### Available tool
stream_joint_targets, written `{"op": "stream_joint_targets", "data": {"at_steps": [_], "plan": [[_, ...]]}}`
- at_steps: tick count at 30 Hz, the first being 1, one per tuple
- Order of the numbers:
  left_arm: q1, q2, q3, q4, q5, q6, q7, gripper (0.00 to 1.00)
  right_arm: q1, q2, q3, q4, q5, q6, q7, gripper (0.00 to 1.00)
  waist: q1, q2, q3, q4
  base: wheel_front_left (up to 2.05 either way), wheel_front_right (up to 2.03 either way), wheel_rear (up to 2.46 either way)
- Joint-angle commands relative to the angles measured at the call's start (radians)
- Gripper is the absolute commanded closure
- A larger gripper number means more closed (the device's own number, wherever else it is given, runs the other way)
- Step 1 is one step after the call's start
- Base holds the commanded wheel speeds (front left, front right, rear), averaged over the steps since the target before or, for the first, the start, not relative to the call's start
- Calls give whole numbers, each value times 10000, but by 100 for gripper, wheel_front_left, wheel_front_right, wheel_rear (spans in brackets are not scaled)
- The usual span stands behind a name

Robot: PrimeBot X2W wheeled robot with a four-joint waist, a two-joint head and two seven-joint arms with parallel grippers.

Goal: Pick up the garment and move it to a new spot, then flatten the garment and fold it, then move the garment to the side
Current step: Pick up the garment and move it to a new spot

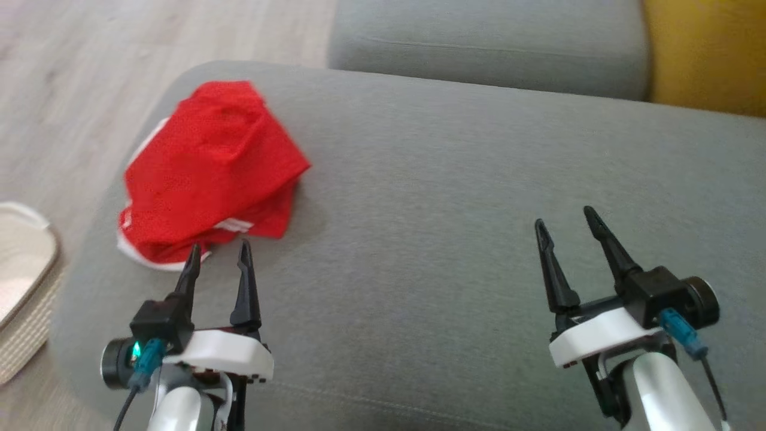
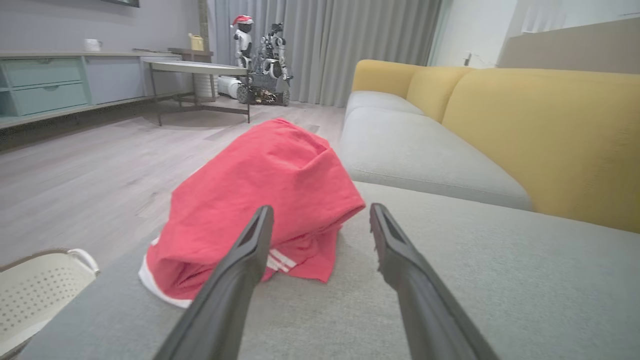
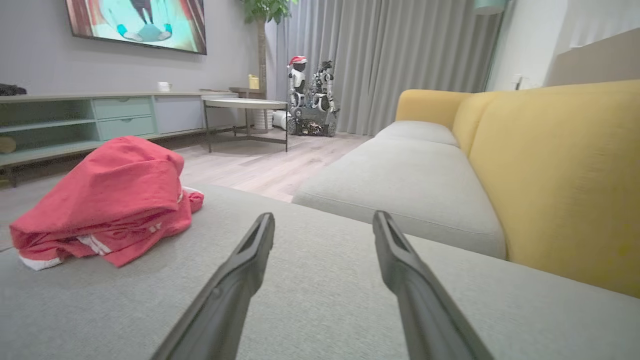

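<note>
The red mesh garment (image 1: 209, 173) lies bunched near the far-left corner of the grey seat cushion (image 1: 449, 209). The left gripper (image 1: 218, 251), jaws spread, sits just before its white hem; the right gripper (image 1: 565, 216), also spread, stands well apart. Advance low; pinch a thick fold.

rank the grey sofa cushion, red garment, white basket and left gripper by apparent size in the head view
1. grey sofa cushion
2. red garment
3. left gripper and white basket: roughly alike; the gripper is nearer the camera and the basket is cut off at the picture's edge, so unranked.
</note>
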Motion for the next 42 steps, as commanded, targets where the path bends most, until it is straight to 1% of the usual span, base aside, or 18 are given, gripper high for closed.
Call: {"op": "stream_joint_targets", "data": {"at_steps": [1, 8, 17, 25, 32, 36, 39, 42], "plan": [[-230, 24, 355, -385, 97, 35, -122, 0, -209, -16, 251, -288, 49, 77, -111, 0, 0, -1, -6, 474, 0, 0, 0], [-100, 24, 492, -459, 139, -11, -122, 0, -158, -16, 571, -191, 167, 77, -206, 0, 0, -1, -35, 1667, 0, 0, 0], [-112, 24, 597, -694, 15, 78, -122, 0, -77, -16, 682, -261, 374, 77, -264, 0, 0, -1, 92, 2869, 0, 0, 0], [4, 24, 803, -883, -72, 170, -122, 0, -328, -16, 1005, -157, 407, 77, -267, 0, 0, -1, 246, 2966, 0, 0, 0], [-42, 24, 849, -887, -81, 182, -122, 0, -306, -16, 926, -109, 421, 77, -331, 0, 0, -1, 243, 2930, 0, 0, 0], [-127, 24, 1000, -887, 8, 118, -122, 0, -290, -16, 810, -208, 375, 77, -318, 0, 0, -1, 392, 2704, 0, 0, 0], [-334, 76, 1191, -842, 102, -31, -122, 0, -330, -16, 613, -326, 255, 77, -244, 0, 0, -1, 610, 2418, 0, 0, 0], [-761, 253, 1408, -769, 173, -223, -122, 0, -390, -16, 192, -564, 85, 77, -139, 0, 0, -1, 939, 2146, 0, 0, 0]]}}
